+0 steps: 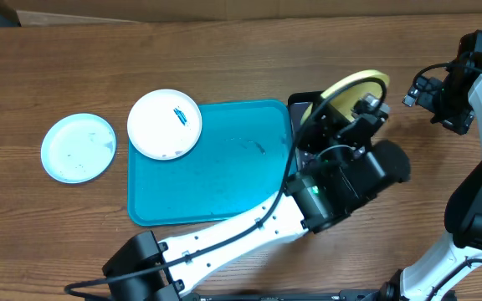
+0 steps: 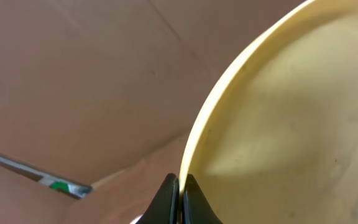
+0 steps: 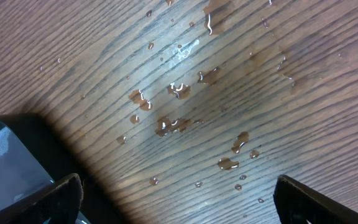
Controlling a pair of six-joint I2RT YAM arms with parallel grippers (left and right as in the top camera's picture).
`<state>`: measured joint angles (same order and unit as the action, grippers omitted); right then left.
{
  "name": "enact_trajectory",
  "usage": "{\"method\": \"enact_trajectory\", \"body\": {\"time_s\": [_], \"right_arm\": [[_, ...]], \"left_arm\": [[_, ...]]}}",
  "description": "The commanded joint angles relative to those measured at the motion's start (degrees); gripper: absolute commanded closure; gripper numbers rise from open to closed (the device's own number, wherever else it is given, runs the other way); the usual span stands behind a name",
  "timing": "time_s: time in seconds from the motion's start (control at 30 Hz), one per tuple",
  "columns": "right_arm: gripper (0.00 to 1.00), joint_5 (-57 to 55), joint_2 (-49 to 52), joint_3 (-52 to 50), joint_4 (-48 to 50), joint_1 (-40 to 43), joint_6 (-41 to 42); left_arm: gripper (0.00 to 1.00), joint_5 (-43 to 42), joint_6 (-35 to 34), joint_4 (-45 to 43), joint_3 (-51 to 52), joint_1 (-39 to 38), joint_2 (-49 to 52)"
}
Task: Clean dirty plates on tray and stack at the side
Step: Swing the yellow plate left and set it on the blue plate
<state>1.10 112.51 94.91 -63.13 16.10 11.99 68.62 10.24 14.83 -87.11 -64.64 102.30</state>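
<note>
My left gripper [image 1: 366, 104] is shut on the rim of the yellow plate [image 1: 350, 88] and holds it tilted on edge above the black tray [image 1: 298, 104]. In the left wrist view the jaws [image 2: 180, 186] pinch the plate's rim [image 2: 291, 112]. The white plate [image 1: 165, 124], with dark blue-green smears, lies on the top left corner of the teal tray [image 1: 216, 167]. The pale mint-green plate [image 1: 78, 147] lies on the table left of the tray. My right gripper [image 1: 425, 92] is open and empty above the wet table [image 3: 179, 186] at the far right.
The black tray stands right of the teal tray, mostly hidden by my left arm. Water drops [image 3: 176, 90] lie on the wooden table under the right gripper. A dark object [image 3: 11, 162] shows at the left of the right wrist view.
</note>
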Motion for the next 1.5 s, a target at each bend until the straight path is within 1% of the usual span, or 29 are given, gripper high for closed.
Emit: {"method": "enact_trajectory", "body": {"time_s": [0.0, 0.17, 0.23, 0.33, 0.43, 0.53, 0.6, 0.77, 0.8, 0.87, 0.93, 1.03, 1.1, 1.2, 1.3, 1.33, 1.4, 1.47], "right_arm": [[0.0, -0.11, -0.59, 0.31, 0.02, 0.15, 0.26], [0.0, -0.11, -0.59, 0.31, 0.02, 0.15, 0.26], [0.0, -0.11, -0.59, 0.31, 0.02, 0.15, 0.26], [0.0, -0.11, -0.59, 0.31, 0.02, 0.15, 0.26], [0.0, -0.11, -0.59, 0.31, 0.02, 0.15, 0.26], [0.0, -0.11, -0.59, 0.31, 0.02, 0.15, 0.26], [0.0, -0.11, -0.59, 0.31, 0.02, 0.15, 0.26], [0.0, -0.11, -0.59, 0.31, 0.02, 0.15, 0.26], [0.0, -0.11, -0.59, 0.31, 0.02, 0.15, 0.26], [0.0, -0.11, -0.59, 0.31, 0.02, 0.15, 0.26], [0.0, -0.11, -0.59, 0.31, 0.02, 0.15, 0.26], [0.0, -0.11, -0.59, 0.31, 0.02, 0.15, 0.26], [0.0, -0.11, -0.59, 0.31, 0.02, 0.15, 0.26], [0.0, -0.11, -0.59, 0.31, 0.02, 0.15, 0.26], [0.0, -0.11, -0.59, 0.31, 0.02, 0.15, 0.26], [0.0, -0.11, -0.59, 0.31, 0.02, 0.15, 0.26], [0.0, -0.11, -0.59, 0.31, 0.02, 0.15, 0.26], [0.0, -0.11, -0.59, 0.31, 0.0, 0.15, 0.26]], "left_arm": [[0.96, -9.84, -10.91, 6.6, -1.11, 0.22, 0.24], [0.96, -27.1, -22.82, 17.7, -1.11, 2.71, 0.24], [0.95, -34.23, -28.59, 20.9, -1.14, 6.23, 0.24], [0.93, -42.95, -30.21, 22.12, -1.14, 11.28, 0.02], [0.96, -53.13, -32.41, 23.96, -1.2, 17.38, -0.66], [0.96, -65.05, -34.27, 26.29, -1.2, 25.35, -1.66], [0.96, -73.94, -34.29, 27.63, -1.2, 31.87, -2.19], [0.96, -96.17, -34.27, 31.71, -1.2, 50.25, -2.58], [0.96, -100.06, -34.27, 32.74, -1.2, 54.31, -2.58], [0.96, -104.13, -34.25, 34.84, -1.2, 61.92, -2.58], [0.96, -104.56, -34.14, 37.86, -1.2, 69.96, -2.58], [0.96, -102.97, -31.45, 41.94, -1.18, 80.32, -2.58], [0.96, -99.34, -30.99, 44.63, -1.18, 86.66, -2.58], [0.96, -88.91, -31.04, 47.65, -1.11, 95.41, -2.56], [0.96, -78.99, -31.54, 48.63, -1.01, 101.07, -2.56], [0.96, -76.39, -33.05, 48.57, -0.79, 102.84, -2.56], [0.96, -74.47, -35.15, 47.76, -0.24, 105.07, -2.56], [0.96, -72.28, -35.63, 45.48, 0.72, 107.25, -2.56]]}}
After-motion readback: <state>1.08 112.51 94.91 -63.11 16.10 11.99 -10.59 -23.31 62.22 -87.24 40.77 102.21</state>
